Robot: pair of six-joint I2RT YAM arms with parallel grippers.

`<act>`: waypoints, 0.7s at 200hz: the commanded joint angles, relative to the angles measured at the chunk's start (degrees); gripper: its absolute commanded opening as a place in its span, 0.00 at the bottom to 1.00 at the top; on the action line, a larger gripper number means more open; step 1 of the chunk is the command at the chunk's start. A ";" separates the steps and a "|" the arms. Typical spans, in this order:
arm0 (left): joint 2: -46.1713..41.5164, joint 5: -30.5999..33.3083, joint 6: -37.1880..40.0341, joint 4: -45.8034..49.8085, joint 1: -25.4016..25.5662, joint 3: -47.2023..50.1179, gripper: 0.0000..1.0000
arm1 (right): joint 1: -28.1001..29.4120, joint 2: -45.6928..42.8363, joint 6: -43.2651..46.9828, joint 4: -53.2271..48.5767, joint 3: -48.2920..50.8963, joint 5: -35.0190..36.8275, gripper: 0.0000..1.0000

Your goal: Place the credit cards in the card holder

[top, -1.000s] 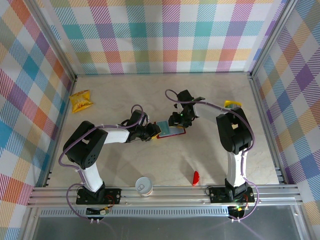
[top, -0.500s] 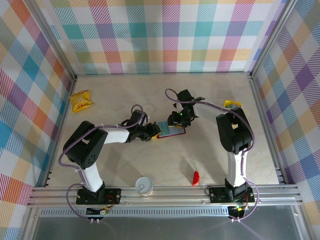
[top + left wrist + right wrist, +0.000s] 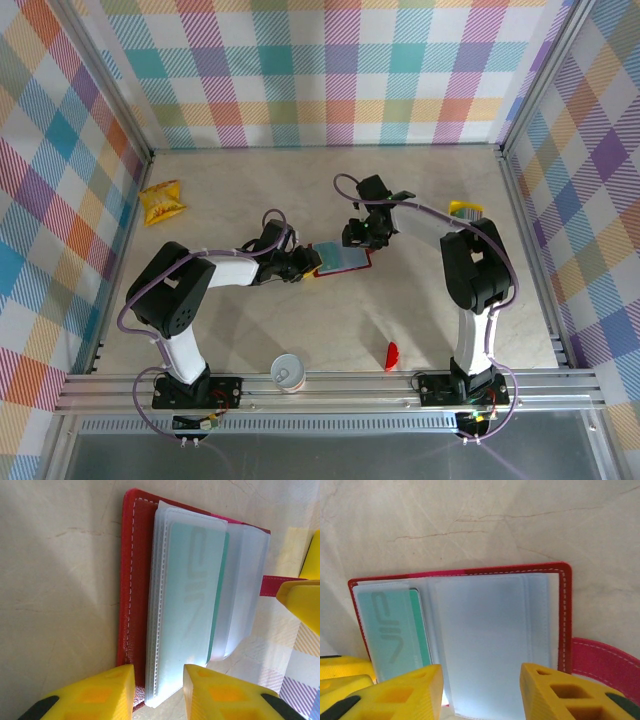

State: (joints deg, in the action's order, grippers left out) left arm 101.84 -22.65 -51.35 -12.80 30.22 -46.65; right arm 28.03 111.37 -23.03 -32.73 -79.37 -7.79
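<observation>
Snack packet [image 3: 162,202] far left, cup [image 3: 288,371] and red piece [image 3: 391,355] near you. The card holder [image 3: 340,258] sits open mid-worktop with a teal card [image 3: 192,595] inside. Your left hand [image 3: 309,266] is part open at its left edge, and your right hand [image 3: 360,238] hovers above it, fingers apart.

Lighting: bright, even, diffuse; soft shadows on table [image 3: 300,330]. Wrist views: fingers [image 3: 95,692] blurred; holder [image 3: 137,555] sharp.

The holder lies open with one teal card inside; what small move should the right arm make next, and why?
Probably swing the right gripper toward the yellow cards: its jaws stand open and empty over the card holder, with the left gripper part open at its edge.
</observation>
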 commanded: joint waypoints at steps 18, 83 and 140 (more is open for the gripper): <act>-1.32 -0.28 0.55 0.48 -0.51 0.34 0.31 | -0.35 1.23 1.49 -2.00 0.24 -0.39 0.45; -1.29 -0.29 0.65 0.93 -0.50 -0.02 0.31 | -0.35 3.58 1.50 -1.29 0.32 -2.78 0.45; -1.23 -0.36 0.64 1.11 -0.51 -0.19 0.31 | -0.35 4.54 1.26 -1.51 0.29 -3.25 0.45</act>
State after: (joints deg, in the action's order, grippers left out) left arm 101.84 -22.65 -51.33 -12.58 30.22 -46.65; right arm 28.03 114.37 -22.13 -33.08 -79.37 -9.69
